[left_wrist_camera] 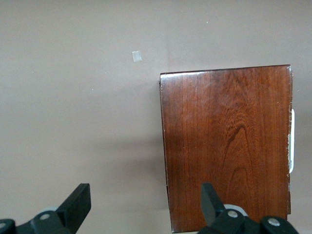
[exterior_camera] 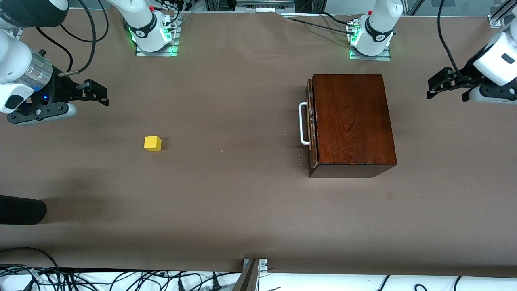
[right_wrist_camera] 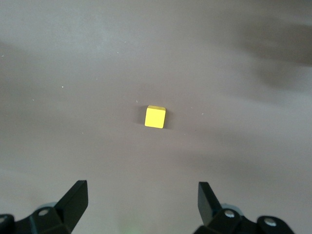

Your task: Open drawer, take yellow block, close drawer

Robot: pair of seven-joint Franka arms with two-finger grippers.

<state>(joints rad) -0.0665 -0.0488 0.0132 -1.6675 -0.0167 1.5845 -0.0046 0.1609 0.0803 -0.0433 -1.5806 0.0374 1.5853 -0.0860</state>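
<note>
The dark mahogany box [exterior_camera: 351, 121] stands toward the left arm's end of the table. Its drawer [exterior_camera: 310, 121] is pushed in, with the white handle [exterior_camera: 303, 123] facing the right arm's end. The yellow block [exterior_camera: 152, 143] lies on the bare table toward the right arm's end. My right gripper [exterior_camera: 97, 95] is open and empty over the table at that end; the right wrist view shows the block [right_wrist_camera: 155, 117] ahead of this gripper [right_wrist_camera: 141, 200]. My left gripper [exterior_camera: 434, 87] is open and empty over the table beside the box [left_wrist_camera: 226, 146], as the left wrist view [left_wrist_camera: 144, 202] shows.
A small pale patch [exterior_camera: 389, 196] lies on the brown table cover nearer the front camera than the box. A dark object [exterior_camera: 20, 209] juts in at the right arm's end. A metal bracket [exterior_camera: 252, 275] and cables sit at the table's front edge.
</note>
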